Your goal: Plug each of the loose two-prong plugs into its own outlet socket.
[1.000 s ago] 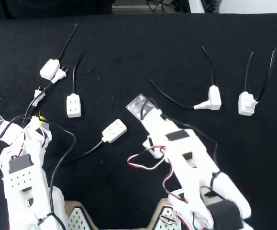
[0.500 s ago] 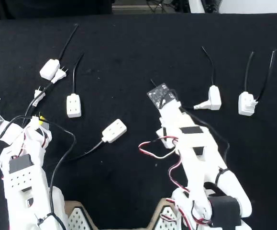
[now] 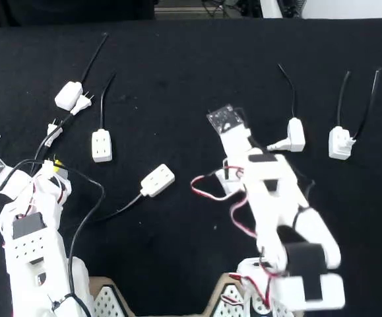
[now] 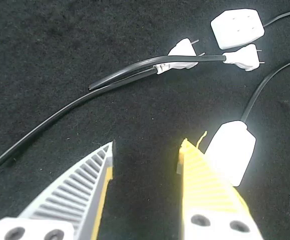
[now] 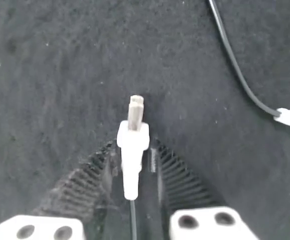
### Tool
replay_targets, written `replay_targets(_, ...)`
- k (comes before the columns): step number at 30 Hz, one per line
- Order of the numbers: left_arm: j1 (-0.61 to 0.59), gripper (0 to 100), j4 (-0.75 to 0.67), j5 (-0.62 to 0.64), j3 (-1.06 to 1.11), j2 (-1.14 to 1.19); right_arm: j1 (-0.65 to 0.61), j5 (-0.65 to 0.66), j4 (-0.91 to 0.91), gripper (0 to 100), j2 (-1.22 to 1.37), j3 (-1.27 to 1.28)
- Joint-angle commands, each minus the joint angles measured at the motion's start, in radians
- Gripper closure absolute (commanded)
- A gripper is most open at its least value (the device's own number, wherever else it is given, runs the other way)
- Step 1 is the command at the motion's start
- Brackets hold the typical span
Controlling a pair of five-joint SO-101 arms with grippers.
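Black table point(image 3: 177, 53) carries all items; right arm point(image 3: 270, 191) extends over its middle, the wrist lying between the centre socket block point(image 3: 157, 179) and an angled plug point(image 3: 295, 135) to the right; left arm point(image 3: 29, 224) sits at the near left edge.

Right gripper point(image 5: 132, 150) is closed on a white two-prong plug point(image 5: 133, 137), clamped by its body between both fingers; prongs point(image 5: 136, 106) point away from the gripper over bare cloth; its black cord point(image 5: 132, 220) runs back between the fingers.

Left gripper point(image 4: 147, 145) stands open, nothing between its fingers; a near socket block point(image 4: 231, 150) lies just beside its yellow finger point(image 4: 205, 185).

Beyond it a far socket block point(image 4: 237, 27) lies with a small plug point(image 4: 245, 56) just beside it, prongs exposed, not inserted; a second small plug point(image 4: 185, 48) lies near, likewise loose.

At the far right a white fitting point(image 3: 339, 143) with cords; whether plug and socket are joined there cannot be told.
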Motion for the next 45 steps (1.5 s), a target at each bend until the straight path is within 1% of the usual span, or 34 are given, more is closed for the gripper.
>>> replay_targets(1, -0.004, 79, 0.008, 0.006, -0.058, -0.012, -0.018, -0.005, 0.048, 92.8, 0.071, -0.114)
replay_targets(3, -0.004, 79, 0.008, 0.006, -0.058, -0.012, -0.017, -0.003, 0.058, 98.8, 0.073, -0.122)
replay_targets(7, -0.004, 79, 0.008, 0.005, -0.058, -0.012, 0.015, -0.005, 0.077, 98.7, 0.024, -0.127)
replay_targets(9, -0.002, 79, 0.008, 0.003, -0.058, -0.012, 0.014, -0.008, 0.157, 98.8, -0.05, -0.13)
replay_targets(11, 0.025, 79, 0.008, 0.003, -0.058, -0.012, -0.046, -0.011, 0.259, 98.8, -0.147, -0.133)
replay_targets(13, 0.076, 79, 0.008, 0.0, -0.058, -0.012, -0.137, -0.014, 0.333, 98.8, -0.249, -0.12)
replay_targets(15, 0.137, 79, 0.008, -0.041, -0.058, -0.012, -0.238, -0.029, 0.336, 98.8, -0.36, -0.082)
replay_targets(18, 0.248, 79, 0.009, -0.15, -0.047, -0.012, -0.364, -0.074, 0.235, 98.8, -0.499, 0.024)
replay_targets(21, 0.323, 79, 0.009, -0.204, -0.031, -0.012, -0.45, -0.114, 0.08, 98.8, -0.605, 0.154)
replay_targets(26, 0.386, 79, 0.009, -0.207, -0.031, -0.012, -0.575, -0.166, -0.124, 98.8, -0.644, 0.308)
replay_targets(31, 0.429, 79, 0.009, -0.212, -0.03, -0.054, -0.666, -0.203, -0.242, 98.8, -0.631, 0.36)
replay_targets(32, 0.437, 79, 0.012, -0.212, -0.025, -0.081, -0.678, -0.209, -0.255, 98.8, -0.63, 0.36)
replay_targets(34, 0.444, 79, 0.061, -0.212, -0.022, -0.157, -0.695, -0.213, -0.27, 98.8, -0.63, 0.364)
replay_targets(39, 0.512, 79, 0.17, -0.215, 0.028, -0.433, -0.709, -0.264, -0.269, 98.8, -0.63, 0.358)
replay_targets(43, 0.567, 79, 0.207, -0.301, 0.13, -0.652, -0.778, -0.281, -0.261, 98.8, -0.63, 0.36)
replay_targets(45, 0.582, 79, 0.239, -0.316, 0.17, -0.743, -0.802, -0.281, -0.262, 98.8, -0.634, 0.36)
